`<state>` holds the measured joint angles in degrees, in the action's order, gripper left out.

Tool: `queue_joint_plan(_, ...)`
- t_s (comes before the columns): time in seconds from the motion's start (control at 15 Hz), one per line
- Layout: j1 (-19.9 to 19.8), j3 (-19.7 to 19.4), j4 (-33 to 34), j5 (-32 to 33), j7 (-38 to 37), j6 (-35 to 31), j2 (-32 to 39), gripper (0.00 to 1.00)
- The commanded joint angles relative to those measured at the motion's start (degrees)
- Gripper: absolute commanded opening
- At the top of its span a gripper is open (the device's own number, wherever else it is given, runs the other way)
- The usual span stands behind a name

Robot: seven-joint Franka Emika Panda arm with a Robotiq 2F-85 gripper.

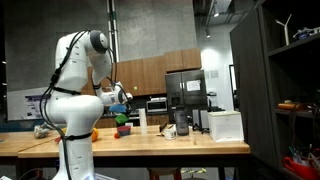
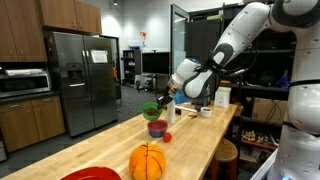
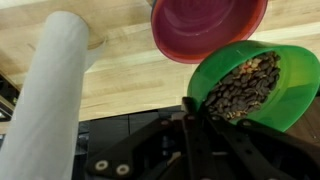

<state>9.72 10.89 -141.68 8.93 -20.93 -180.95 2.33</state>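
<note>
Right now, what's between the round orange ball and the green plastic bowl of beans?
A round red bowl, just under the green bowl, in an exterior view.

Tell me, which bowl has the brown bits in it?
The green bowl, pinched at its rim by the gripper. The red bowl looks empty.

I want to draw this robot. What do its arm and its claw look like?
The arm is white and glossy, built of fat rounded segments, with a black cable running down it. The gripper at its end is black, with dark fingers.
</note>
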Motion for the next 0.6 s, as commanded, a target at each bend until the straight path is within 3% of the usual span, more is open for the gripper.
queue_joint_plan(0.0,0.22,-1.57,0.41,4.71,-3.6,10.28,-5.38,0.01)
queue_joint_plan(0.2,-0.14,-0.28,4.33,10.93,-7.9,20.3,-6.35,0.01)
queue_joint_plan(0.53,1.66,3.02,12.81,11.93,-6.76,33.38,-3.04,0.01)
